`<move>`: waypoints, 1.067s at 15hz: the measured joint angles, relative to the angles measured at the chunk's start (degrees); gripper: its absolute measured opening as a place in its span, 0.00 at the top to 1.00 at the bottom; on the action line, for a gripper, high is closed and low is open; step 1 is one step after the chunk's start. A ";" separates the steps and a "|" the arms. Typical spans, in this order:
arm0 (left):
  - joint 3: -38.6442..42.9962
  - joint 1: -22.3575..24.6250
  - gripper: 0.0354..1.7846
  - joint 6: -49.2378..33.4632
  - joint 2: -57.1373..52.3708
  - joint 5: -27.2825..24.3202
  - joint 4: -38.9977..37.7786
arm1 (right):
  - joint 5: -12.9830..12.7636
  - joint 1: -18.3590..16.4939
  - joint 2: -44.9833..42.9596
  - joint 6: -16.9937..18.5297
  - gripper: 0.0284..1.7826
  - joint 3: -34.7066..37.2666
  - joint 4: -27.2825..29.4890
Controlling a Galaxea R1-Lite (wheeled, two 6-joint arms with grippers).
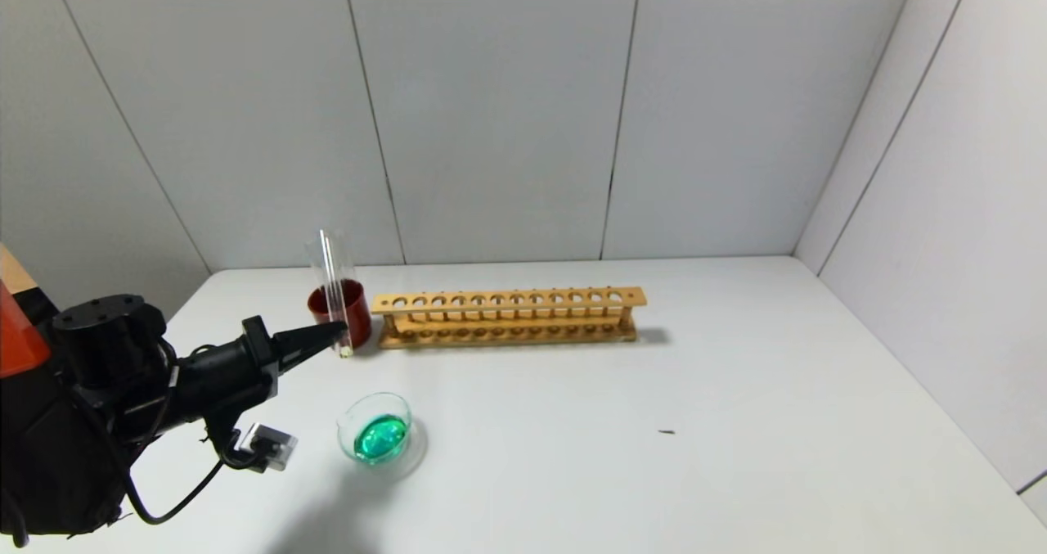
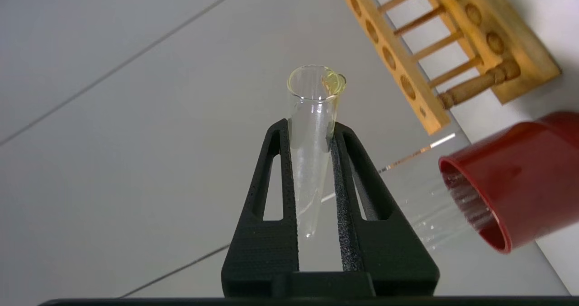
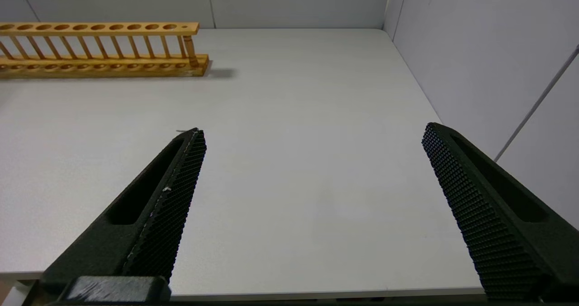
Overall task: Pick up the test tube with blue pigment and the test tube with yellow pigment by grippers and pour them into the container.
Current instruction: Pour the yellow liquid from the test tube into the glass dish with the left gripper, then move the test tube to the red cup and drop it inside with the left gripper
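Observation:
My left gripper (image 1: pixel 340 327) (image 2: pixel 311 127) is shut on a clear test tube (image 1: pixel 335 292) (image 2: pixel 312 116). It holds the tube upside down, just in front of the red cup. The tube looks nearly empty, with a yellow tinge at its rim, so I take it for the test tube with yellow pigment. The container (image 1: pixel 378 396), a low glass dish, sits nearer me on the table and holds green liquid. A second clear tube (image 2: pixel 434 215) leans out of the cup; no blue liquid shows in it. My right gripper (image 3: pixel 314 132) hangs open over bare table, outside the head view.
A dark red cup (image 1: pixel 362 317) (image 2: pixel 520 175) stands at the left end of a long wooden tube rack (image 1: pixel 507 304) (image 3: pixel 99 48), whose holes are empty. Grey walls close in the back and the right side. A small dark speck (image 1: pixel 667 432) lies on the table.

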 joint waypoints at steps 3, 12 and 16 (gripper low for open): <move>0.13 -3.40 0.85 -7.58 -4.17 9.03 -0.49 | 0.00 -0.02 0.00 0.00 0.02 0.00 0.00; -3.07 -18.99 0.85 -42.40 -22.33 67.18 9.98 | 0.02 0.00 0.00 0.01 0.02 0.00 0.00; -12.02 -19.41 0.85 -63.18 -25.37 80.53 22.60 | 0.02 0.00 0.00 0.00 0.02 0.00 0.00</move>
